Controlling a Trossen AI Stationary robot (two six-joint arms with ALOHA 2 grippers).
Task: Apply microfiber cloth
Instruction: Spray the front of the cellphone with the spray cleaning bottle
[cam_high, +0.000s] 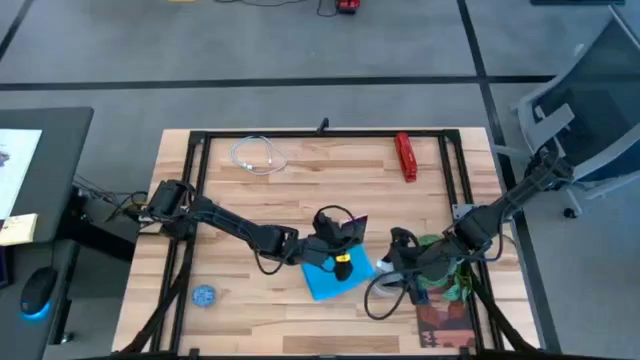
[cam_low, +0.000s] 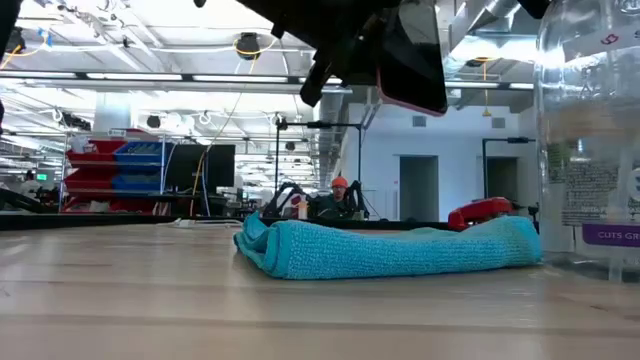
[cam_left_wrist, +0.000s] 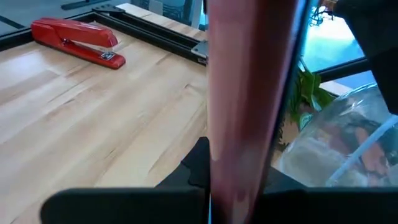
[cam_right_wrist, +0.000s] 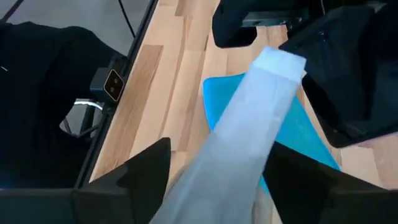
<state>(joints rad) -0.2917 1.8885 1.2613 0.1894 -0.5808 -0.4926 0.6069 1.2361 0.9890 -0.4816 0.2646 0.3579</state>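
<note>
My left end effector (cam_high: 335, 232) hangs above the counter (cam_high: 300, 180), clamped on a black phone (cam_low: 410, 55) with a pink edge, held upright just over the cloth (cam_high: 335, 275). The cloth lies folded flat on the counter near the front edge. My right end effector (cam_high: 402, 262) sits just beside it, gripping a clear spray bottle (cam_right_wrist: 239, 143).

From above we look straight down on the whole table (cam_high: 300, 170). Low down we face level across it, close to the cloth (cam_low: 390, 248). Both wrist views sit close; both also catch that cloth's surroundings.
</note>
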